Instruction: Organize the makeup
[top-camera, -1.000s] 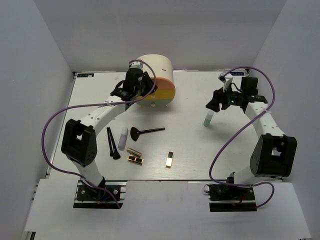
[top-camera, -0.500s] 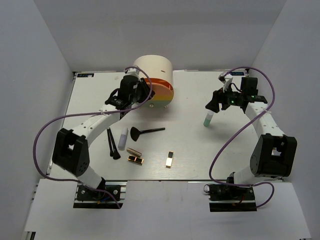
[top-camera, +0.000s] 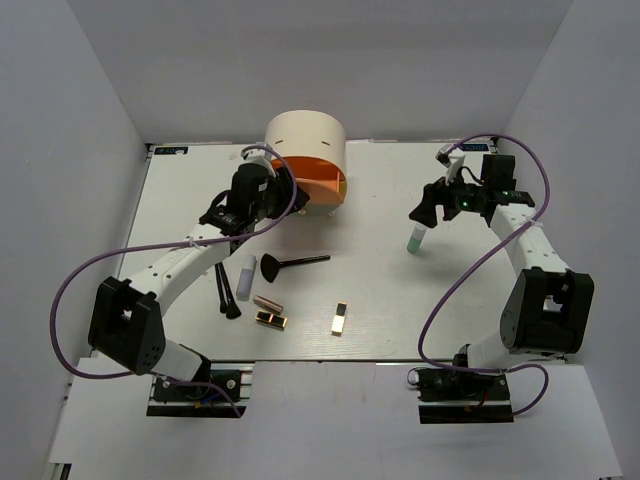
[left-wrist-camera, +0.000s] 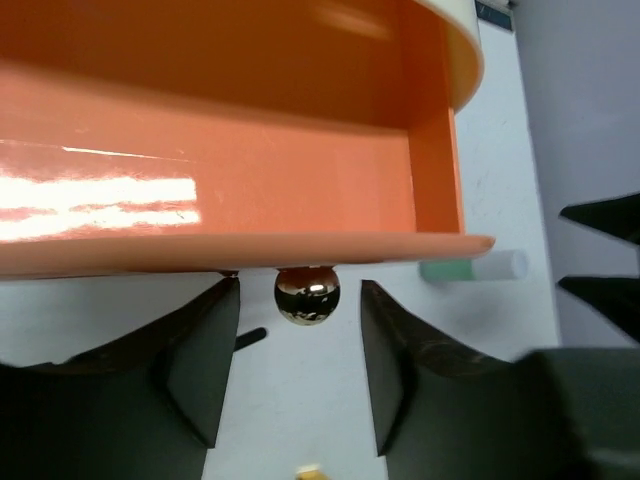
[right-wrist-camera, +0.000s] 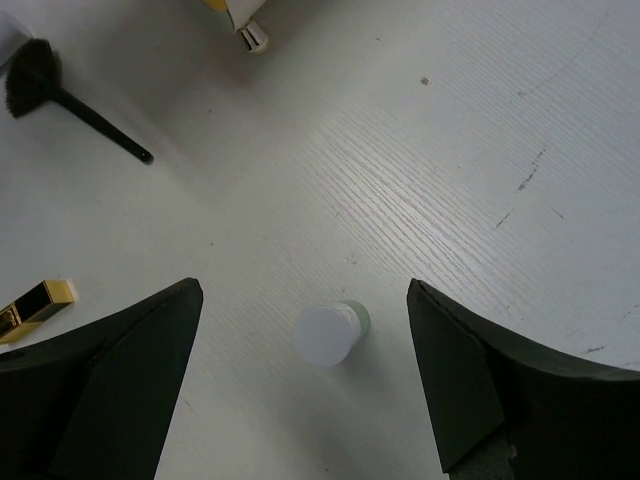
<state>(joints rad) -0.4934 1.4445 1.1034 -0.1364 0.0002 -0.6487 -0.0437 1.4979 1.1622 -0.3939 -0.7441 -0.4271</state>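
the left jaws are hovering at the front of the orange drawer, spread part way to either side of its shiny ball knob with a gap showing on both sides, so they are gripping nothing. the drawer is standing open out of the cream cylindrical box at the far middle of the table. on the right, the right jaws are hanging spread wide above the mint-green bottle, which is standing alone on the table, white cap up, between them and touching neither. the rest of the makeup is lying in a loose cluster at the near left: the fan-headed brush is lying with its handle pointing right, the white tube is lying just left of the fan head, two black brushes are lying side by side left of the tube, the copper lipstick is lying just near of the tube, and one gold-and-black case is sitting just beside the lipstick on its near side. the second gold-and-black case is lying apart to the right of the cluster, well apart from the bottle.
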